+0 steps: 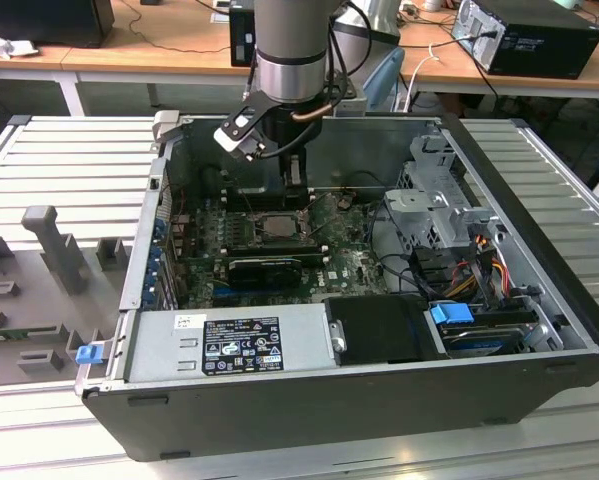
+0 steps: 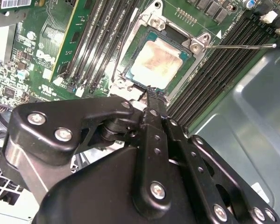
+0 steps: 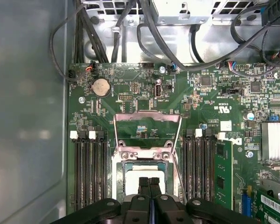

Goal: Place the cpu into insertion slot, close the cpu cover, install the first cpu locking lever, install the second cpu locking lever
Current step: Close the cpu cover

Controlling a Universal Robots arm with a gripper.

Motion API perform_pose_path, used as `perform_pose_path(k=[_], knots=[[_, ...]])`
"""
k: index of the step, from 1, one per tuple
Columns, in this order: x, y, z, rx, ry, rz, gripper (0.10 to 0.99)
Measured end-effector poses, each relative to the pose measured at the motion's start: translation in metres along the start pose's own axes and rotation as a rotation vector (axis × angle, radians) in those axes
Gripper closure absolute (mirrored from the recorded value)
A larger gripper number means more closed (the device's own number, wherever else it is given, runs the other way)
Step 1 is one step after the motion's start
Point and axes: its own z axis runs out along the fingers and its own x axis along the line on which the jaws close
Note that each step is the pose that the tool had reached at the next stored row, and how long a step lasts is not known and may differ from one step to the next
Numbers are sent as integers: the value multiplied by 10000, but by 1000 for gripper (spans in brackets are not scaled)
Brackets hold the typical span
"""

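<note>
CPU [image 2: 156,63]: small flat square chip, pale silver-grey metal lid with a tan smear. It lies flat inside the insertion slot [image 2: 185,57], the square black-framed socket on the green motherboard [image 3: 130,88].

Handling, as a judgement: light, stiff and thin. The smooth lid is likely slippery and the contacts below are fragile. Best taken by two opposite edges and kept level, with no pressing at the middle.

CPU cover [image 3: 147,117]: thin dark-silver hinged frame with a square window. It stands swung open at the slot's far edge, not over the chip.

A thin bright metal lever rod [image 2: 238,45] juts out sideways from one slot corner.

Tool [image 3: 148,183]: black fingers pressed together, gripping nothing. The tip is directly above the slot, at the chip's near edge. I cannot tell whether it touches.
</note>
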Motion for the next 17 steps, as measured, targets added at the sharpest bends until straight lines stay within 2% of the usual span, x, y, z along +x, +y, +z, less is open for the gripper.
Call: perform_pose_path(k=[17], knots=[[4, 17, 1, 0, -13, 0, 980]])
